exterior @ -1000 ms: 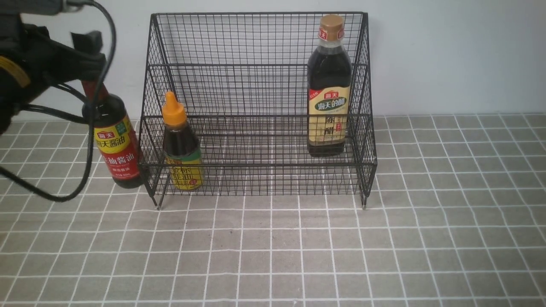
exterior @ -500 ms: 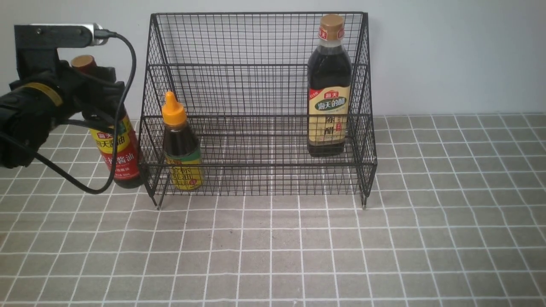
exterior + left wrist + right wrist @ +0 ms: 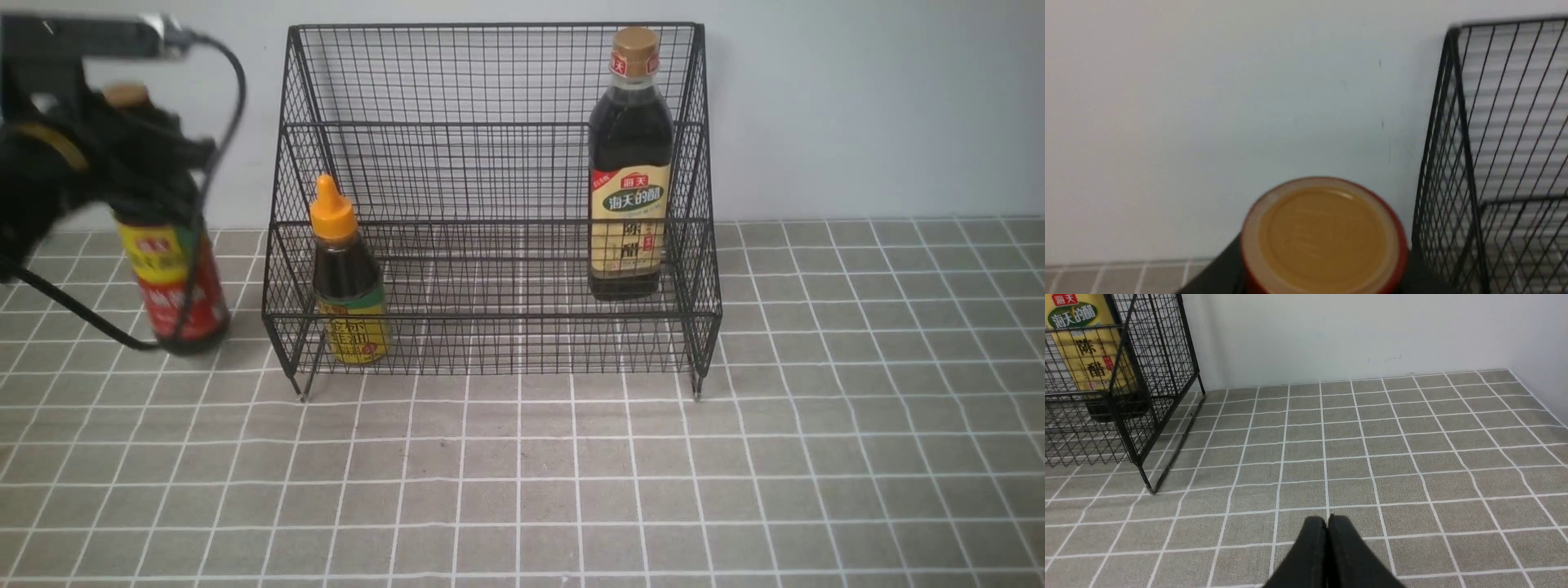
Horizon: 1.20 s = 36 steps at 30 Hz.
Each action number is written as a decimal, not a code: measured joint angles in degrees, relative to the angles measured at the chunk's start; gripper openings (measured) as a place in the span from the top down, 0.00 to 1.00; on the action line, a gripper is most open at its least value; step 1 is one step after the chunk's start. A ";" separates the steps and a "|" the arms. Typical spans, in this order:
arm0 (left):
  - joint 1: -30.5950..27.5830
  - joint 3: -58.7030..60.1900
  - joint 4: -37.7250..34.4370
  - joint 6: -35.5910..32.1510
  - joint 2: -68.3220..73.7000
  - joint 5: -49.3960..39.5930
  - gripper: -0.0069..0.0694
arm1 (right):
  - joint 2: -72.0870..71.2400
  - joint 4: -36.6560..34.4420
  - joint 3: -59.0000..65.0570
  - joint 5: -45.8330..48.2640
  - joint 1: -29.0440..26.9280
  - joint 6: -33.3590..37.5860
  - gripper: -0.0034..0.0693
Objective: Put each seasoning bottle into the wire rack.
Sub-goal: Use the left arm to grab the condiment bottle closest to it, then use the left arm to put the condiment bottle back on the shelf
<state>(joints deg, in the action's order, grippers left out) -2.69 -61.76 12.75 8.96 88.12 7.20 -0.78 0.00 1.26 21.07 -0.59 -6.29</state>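
Note:
The black wire rack (image 3: pixel 490 122) stands against the back wall. The tan-capped bottle (image 3: pixel 629 171) stands upright inside it at the right end. The short orange-nozzle bottle (image 3: pixel 347 278) stands upright behind the front mesh at the left end. My left gripper (image 3: pixel 143 159) is shut on the neck of the red-necked bottle (image 3: pixel 173 286), which is upright and left of the rack, clear of its side. Its cap (image 3: pixel 1323 241) shows at the bottom of the left wrist view, with the rack's side (image 3: pixel 1457 143) beside it. My right gripper (image 3: pixel 1327 520) is shut and empty over the tiles, to the right of the rack (image 3: pixel 1126 416).
A grey tiled tabletop (image 3: pixel 522 474) runs in front of and beside the rack. A white wall (image 3: pixel 857 106) stands close behind. The left arm's cable (image 3: pixel 220 122) hangs beside the held bottle. A side wall (image 3: pixel 1547 355) meets the table at the far right.
My left gripper came down onto the red-necked bottle's neck and has carried the bottle leftward, away from the rack's left side. The other two bottles and the right arm have not moved.

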 joint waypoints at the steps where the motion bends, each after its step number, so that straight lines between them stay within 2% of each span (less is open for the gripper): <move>1: 0.00 -1.12 0.00 0.10 -1.60 -0.90 0.57 | 0.00 0.00 0.00 0.00 0.00 0.00 0.97; 11: 2.91 -9.45 0.00 4.49 -10.38 -1.38 0.57 | 0.00 0.00 0.00 0.00 0.00 0.00 0.97; 15: 7.54 -12.02 -0.14 5.53 -9.97 -1.40 0.57 | 0.00 0.00 0.00 0.00 0.00 0.00 0.97; 23: 11.99 -15.41 -0.15 5.64 -4.91 -0.69 0.57 | 0.00 0.00 0.00 0.00 0.00 0.00 0.97; 36: 12.57 -18.01 -0.15 6.51 5.77 0.73 0.57 | 0.00 0.00 0.00 0.00 0.00 0.00 0.97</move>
<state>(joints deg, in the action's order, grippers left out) 9.87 -79.77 12.59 15.47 93.89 7.93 -0.78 0.00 1.26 21.07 -0.59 -6.29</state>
